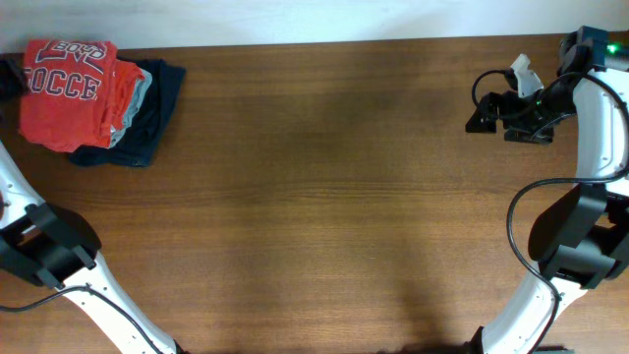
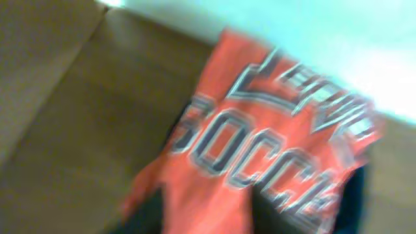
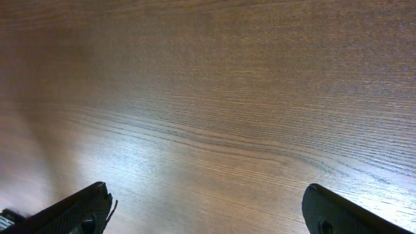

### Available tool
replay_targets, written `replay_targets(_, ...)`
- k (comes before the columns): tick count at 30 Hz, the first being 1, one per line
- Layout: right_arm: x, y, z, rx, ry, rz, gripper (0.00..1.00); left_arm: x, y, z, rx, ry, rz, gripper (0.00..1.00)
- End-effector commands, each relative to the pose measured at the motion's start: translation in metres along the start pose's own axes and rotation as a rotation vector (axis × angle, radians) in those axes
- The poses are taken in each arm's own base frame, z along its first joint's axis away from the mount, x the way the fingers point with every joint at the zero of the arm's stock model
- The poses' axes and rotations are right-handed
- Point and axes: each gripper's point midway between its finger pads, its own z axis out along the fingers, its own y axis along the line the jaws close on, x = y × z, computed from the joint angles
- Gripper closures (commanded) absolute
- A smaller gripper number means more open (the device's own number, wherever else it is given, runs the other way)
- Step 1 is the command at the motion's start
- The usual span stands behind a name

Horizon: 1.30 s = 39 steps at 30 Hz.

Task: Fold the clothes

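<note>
1. The orange-red shirt (image 1: 64, 93) with the big letters lies on top of a small pile in the far left corner of the surface (image 1: 324, 197). It is already folded into a rough block, letters up.
2. The left wrist camera looks right at this shirt from close by, so I think the left arm (image 1: 54, 251) is working at the pile. It may be setting the shirt down or taking hold of it, and I cannot tell which.
3. The left pincer: the view from its wrist is blurry and shows no fingers, but it is about a third open and closing; I cannot tell if it holds cloth.
4. The right pincer (image 3: 205, 195) is wide open and holds nothing. It hangs over bare wood at the far right, well apart from the pile.
5. Next move, as I see it: if a shirt needs folding, it must be pulled to the middle and laid flat. One pincer cannot do that well, so the right arm (image 1: 565, 246) has to come across.
6. Count:
   - one lettered orange-red shirt for sure. There may be a second one under it, but that is hidden
   - one pale grey garment (image 1: 143, 90), only its edge showing
   - one dark navy garment (image 1: 155, 118) at the bottom
   - two arms
</note>
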Motion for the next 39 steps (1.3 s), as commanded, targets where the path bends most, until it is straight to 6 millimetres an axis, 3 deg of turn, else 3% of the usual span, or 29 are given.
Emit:
replay_targets(1,-0.001,0.001,-0.006,0.012,-0.013,-0.021,0.02,-0.005,-0.03,0.01,0.208,-0.015,-0.173,0.99)
replay_targets(7,-0.001,0.001,-0.006,0.012,-0.013,-0.021,0.01,0.001,-0.05,0.047,0.376,-0.004,-0.29,0.99)
replay_targets(14,-0.001,0.001,-0.006,0.012,-0.013,-0.021,0.01,0.043,-0.072,0.109,0.474,0.08,-0.304,1.0)
replay_targets(17,-0.001,0.001,-0.006,0.012,-0.013,-0.021,0.01,0.051,-0.078,0.119,0.482,0.093,-0.288,0.99)
replay_targets(20,-0.001,0.001,-0.006,0.012,-0.013,-0.021,0.02,0.037,-0.09,0.111,0.519,0.053,-0.247,0.99)
replay_targets(26,-0.001,0.001,-0.006,0.012,-0.013,-0.021,0.02,-0.016,-0.119,0.049,0.636,-0.07,-0.165,0.99)
replay_targets(30,-0.001,0.001,-0.006,0.012,-0.013,-0.021,0.01,-0.033,-0.128,0.02,0.645,-0.09,-0.189,0.99)
replay_targets(34,-0.001,0.001,-0.006,0.012,-0.013,-0.021,0.01,-0.024,-0.138,0.024,0.644,-0.049,-0.194,0.99)
replay_targets(39,-0.001,0.001,-0.006,0.012,-0.013,-0.021,0.02,0.005,-0.147,0.057,0.583,0.029,-0.192,0.99)
